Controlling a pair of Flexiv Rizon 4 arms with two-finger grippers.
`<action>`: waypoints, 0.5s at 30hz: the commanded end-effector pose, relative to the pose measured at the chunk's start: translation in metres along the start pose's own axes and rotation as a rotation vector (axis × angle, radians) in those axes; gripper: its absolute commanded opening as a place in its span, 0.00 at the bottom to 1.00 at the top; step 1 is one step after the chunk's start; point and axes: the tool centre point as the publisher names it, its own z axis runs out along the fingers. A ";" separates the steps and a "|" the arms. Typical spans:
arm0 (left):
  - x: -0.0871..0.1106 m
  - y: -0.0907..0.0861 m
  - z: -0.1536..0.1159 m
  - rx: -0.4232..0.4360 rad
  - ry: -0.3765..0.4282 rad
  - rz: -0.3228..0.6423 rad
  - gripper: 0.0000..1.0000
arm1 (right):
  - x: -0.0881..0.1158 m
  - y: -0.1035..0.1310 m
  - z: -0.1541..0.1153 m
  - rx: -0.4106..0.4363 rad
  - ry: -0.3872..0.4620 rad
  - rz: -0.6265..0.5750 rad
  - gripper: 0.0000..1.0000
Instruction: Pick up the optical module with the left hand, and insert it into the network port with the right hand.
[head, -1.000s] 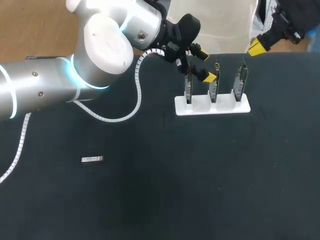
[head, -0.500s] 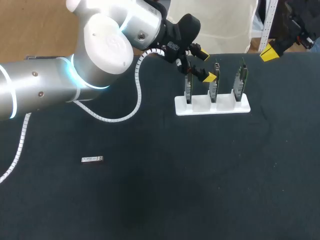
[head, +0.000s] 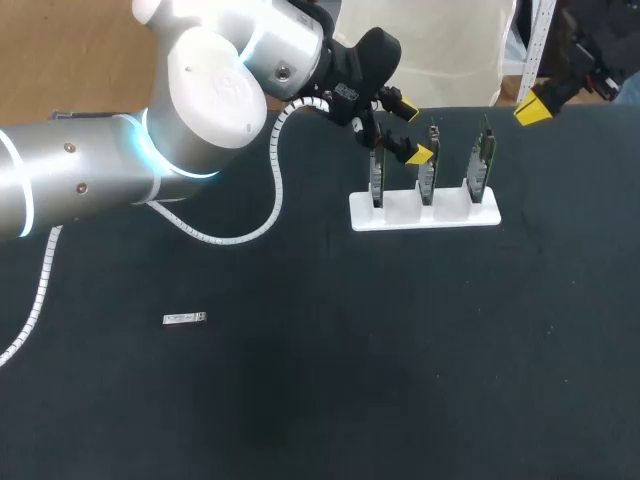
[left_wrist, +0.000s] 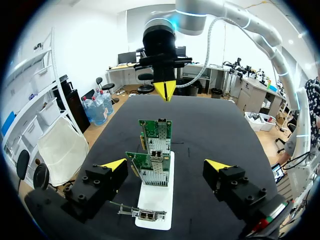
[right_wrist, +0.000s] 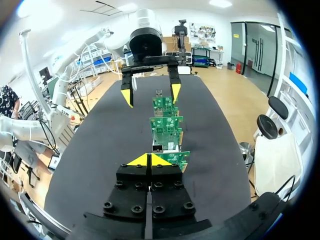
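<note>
Black cloth covers the table (head: 400, 360), and the optical module (head: 185, 319) lies flat on it, out in the open and well apart from everything else. I judge that leaves room to take it from above. At the far side a white holder (head: 425, 213) keeps three green network cards (head: 431, 168) upright in a row, so each network port (left_wrist: 162, 122) faces upward where a module could be pushed in.

My left gripper (head: 411, 130) hangs above the holder's left end with its fingers spread wide and nothing between them but air. From its wrist the cards show ahead, between the yellow tips, and I see no contact. My right gripper (head: 531, 108) sits off past the holder's right end, tips pressed together and empty, which I take as parking clear of the cards.

As I judge it, the pick has not begun: my left arm would have to cross to the module first
</note>
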 end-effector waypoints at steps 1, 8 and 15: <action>-0.001 0.001 0.001 0.001 0.006 -0.002 1.00 | 0.001 -0.005 0.000 -0.008 0.000 0.001 0.00; -0.001 0.001 0.001 0.001 0.006 -0.002 1.00 | 0.000 -0.005 0.000 -0.004 0.003 0.003 0.00; -0.001 0.001 0.001 0.001 0.006 -0.002 1.00 | -0.001 -0.004 0.001 0.001 0.010 0.008 0.00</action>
